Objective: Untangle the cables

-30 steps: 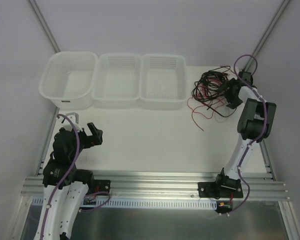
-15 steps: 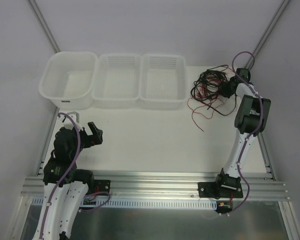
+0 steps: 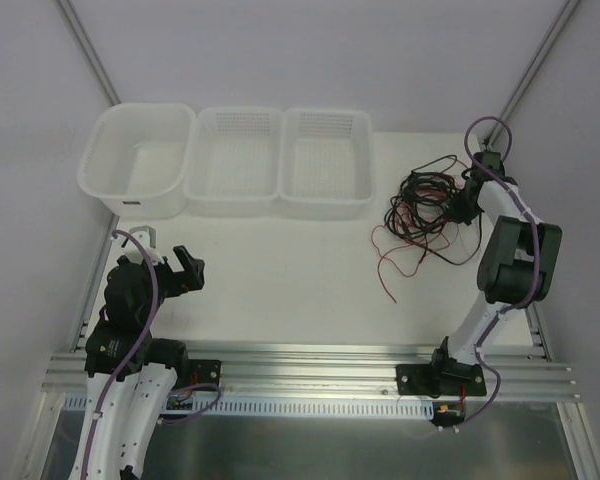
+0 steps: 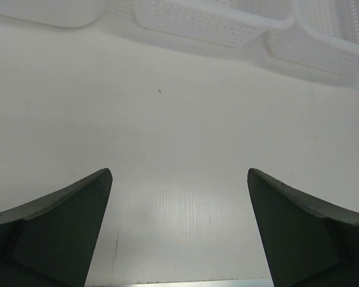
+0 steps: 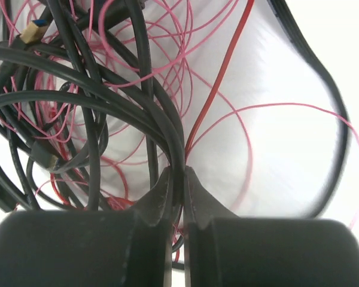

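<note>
Overhead, your tangled cables (image 3: pixel 420 205) lie far right on the table (image 3: pixel 280 290), beside the white baskets (image 3: pixel 325 165), right gripper (image 3: pixel 463 207) at their right edge, left wrist, your left gripper (image 4: pixel 179 173) gapes wide above the table, right wrist, fingers (image 5: pixel 158 197) clamp black and red strands.

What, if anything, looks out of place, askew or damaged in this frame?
Nothing beyond the job itself: the cables lie in a knotted heap at the far right of the table, one red strand trailing toward the near edge. The right claw is shut on some of them. Nothing looks spilled or broken.
</note>
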`<state>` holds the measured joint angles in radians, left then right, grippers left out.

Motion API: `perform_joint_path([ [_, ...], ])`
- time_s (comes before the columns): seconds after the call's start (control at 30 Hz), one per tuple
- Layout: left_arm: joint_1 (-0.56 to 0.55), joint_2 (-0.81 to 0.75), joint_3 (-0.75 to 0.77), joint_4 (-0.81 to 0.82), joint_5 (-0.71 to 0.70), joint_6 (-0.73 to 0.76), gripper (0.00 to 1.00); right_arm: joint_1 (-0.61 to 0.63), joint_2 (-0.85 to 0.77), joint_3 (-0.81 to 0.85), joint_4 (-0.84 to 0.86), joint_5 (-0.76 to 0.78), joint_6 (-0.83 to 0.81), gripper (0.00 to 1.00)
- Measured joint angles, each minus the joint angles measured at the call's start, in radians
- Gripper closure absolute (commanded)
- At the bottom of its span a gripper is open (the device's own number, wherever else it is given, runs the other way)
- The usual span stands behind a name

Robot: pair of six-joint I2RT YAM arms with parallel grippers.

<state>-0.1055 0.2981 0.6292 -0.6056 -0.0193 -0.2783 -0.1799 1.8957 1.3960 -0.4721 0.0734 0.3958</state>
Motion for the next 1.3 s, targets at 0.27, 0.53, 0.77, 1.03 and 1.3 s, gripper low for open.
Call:
perform_joint_path([
  [0.27,-0.001,-0.028,0.0,0.002,0.003,0.0,0.01,0.103,-0.467,-0.372,-0.146,0.153,-0.05,0.99],
  [0.53,-0.013,-0.032,0.0,0.003,0.045,0.0,0.01,0.435,-0.669,-0.542,-0.246,0.202,-0.06,0.99],
  [0.77,-0.013,-0.001,0.001,0.017,0.177,-0.018,0.01,0.84,-0.576,-0.497,-0.244,0.147,-0.051,0.99],
  [1.03,-0.013,0.086,0.016,0.021,0.29,-0.036,0.01,1.122,-0.254,-0.2,-0.188,0.024,-0.103,0.99],
  [1.3,-0.013,0.15,0.016,0.026,0.354,-0.09,0.01,1.129,-0.019,0.18,-0.173,-0.001,-0.209,0.36],
])
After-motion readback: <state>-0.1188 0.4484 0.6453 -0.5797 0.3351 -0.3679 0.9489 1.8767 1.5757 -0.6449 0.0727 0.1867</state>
